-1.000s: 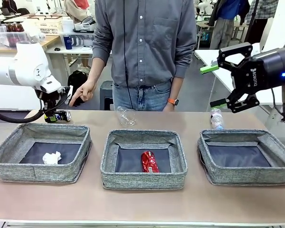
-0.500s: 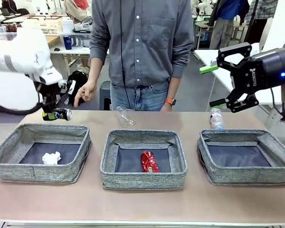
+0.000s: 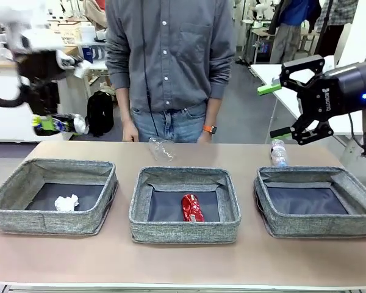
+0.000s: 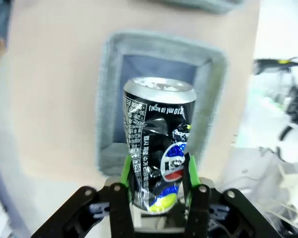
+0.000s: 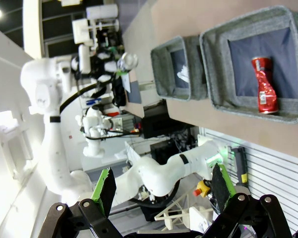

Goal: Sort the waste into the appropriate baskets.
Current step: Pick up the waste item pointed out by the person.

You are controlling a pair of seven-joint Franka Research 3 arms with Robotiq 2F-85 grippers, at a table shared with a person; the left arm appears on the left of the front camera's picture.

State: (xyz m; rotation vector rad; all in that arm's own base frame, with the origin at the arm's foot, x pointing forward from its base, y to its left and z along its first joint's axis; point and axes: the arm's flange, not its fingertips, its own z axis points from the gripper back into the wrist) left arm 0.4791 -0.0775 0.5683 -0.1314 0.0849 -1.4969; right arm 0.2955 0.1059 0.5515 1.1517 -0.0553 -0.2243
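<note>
Front view shows the left gripper (image 3: 53, 124) high up, far to the left of the middle basket (image 3: 185, 231), and blurred; in the left wrist view its green pads (image 4: 125, 172) are clamped on the dark blue-black can (image 4: 159, 134). The right gripper (image 3: 274, 111) hangs above and to the right of the middle basket, fingers spread wide and holding nothing; the crushed red can (image 3: 191, 207) lies inside this basket; the clear plastic cup (image 3: 161, 148) lies just behind it; the white paper ball (image 3: 66, 202) is in the basket to its left (image 3: 49, 221); the water bottle (image 3: 278, 152) is behind the basket to its right (image 3: 317, 227).
</note>
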